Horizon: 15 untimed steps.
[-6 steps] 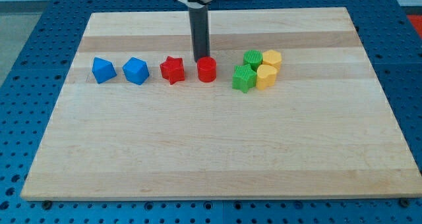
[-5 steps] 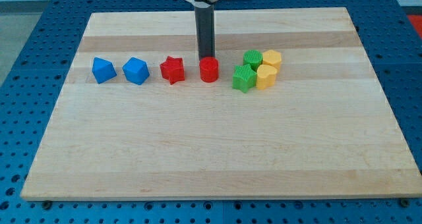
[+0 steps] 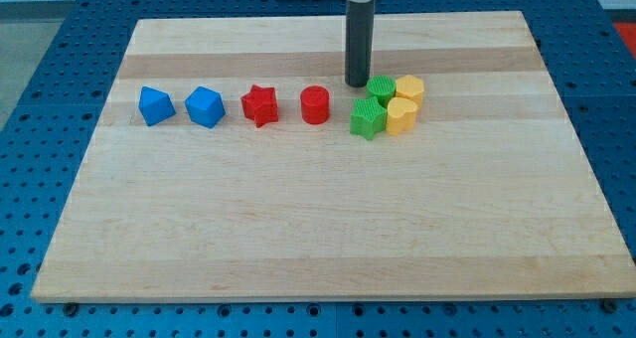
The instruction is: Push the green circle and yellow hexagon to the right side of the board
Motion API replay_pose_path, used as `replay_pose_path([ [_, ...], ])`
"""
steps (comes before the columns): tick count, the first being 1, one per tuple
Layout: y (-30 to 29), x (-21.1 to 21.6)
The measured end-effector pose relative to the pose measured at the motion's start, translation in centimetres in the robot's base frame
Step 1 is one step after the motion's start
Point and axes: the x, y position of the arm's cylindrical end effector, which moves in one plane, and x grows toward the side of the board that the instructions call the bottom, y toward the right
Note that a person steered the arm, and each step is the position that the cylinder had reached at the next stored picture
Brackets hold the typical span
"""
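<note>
The green circle (image 3: 382,89) sits right of the board's middle, in the upper half, touching the yellow hexagon (image 3: 409,89) on its right. Just below them lie a green star (image 3: 367,118) and a second yellow block (image 3: 400,116), the four packed in a tight cluster. My tip (image 3: 357,84) is on the board just left of the green circle, very close to it or touching it, and up-right of the red cylinder (image 3: 314,105).
A red star (image 3: 259,105), a blue block (image 3: 205,106) and another blue block (image 3: 155,105) stand in a row to the left of the red cylinder. The wooden board (image 3: 328,239) lies on a blue perforated table.
My tip has moved to the right, from just above the red cylinder to the left side of the green circle. The red cylinder has moved slightly to the right; no other block has visibly moved.
</note>
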Motion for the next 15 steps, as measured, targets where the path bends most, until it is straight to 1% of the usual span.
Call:
replay_pose_path([
  [3, 1.1, -0.1],
  [4, -0.8, -0.1],
  [7, -1.3, 2.3],
  [10, 5.9, 2.6],
  [11, 6.7, 2.7],
  [12, 6.6, 1.7],
  [13, 7.9, 0.0],
  [15, 17.5, 0.0],
])
